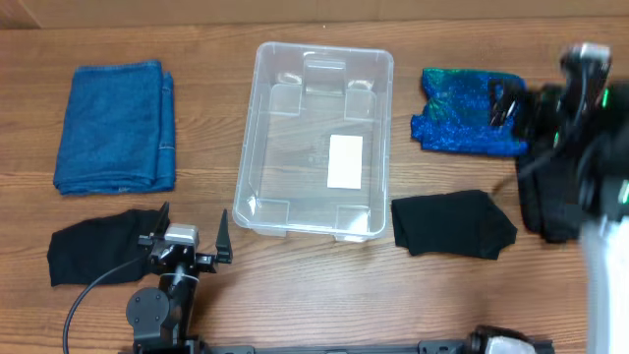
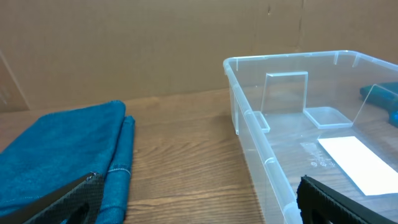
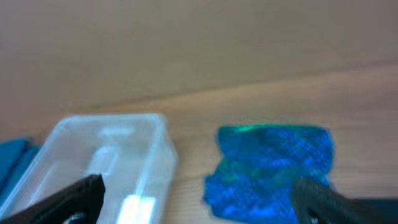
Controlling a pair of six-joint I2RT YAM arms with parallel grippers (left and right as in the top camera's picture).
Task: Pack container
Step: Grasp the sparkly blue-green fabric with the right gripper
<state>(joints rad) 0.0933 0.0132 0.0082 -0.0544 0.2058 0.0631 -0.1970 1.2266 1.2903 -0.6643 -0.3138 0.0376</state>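
The clear container stands empty mid-table, a white label on its base. My left gripper hovers open near its front left corner, nothing between the fingers. In the left wrist view the container's rim is to the right and a folded blue towel to the left of the open left gripper. My right gripper is blurred, over the right edge of a blue-green patterned cloth. The right wrist view shows that cloth and the container beyond the open right gripper.
The folded blue towel lies far left, with a black cloth in front of it. Another black cloth lies right of the container. More dark fabric lies under the right arm at the table's right edge.
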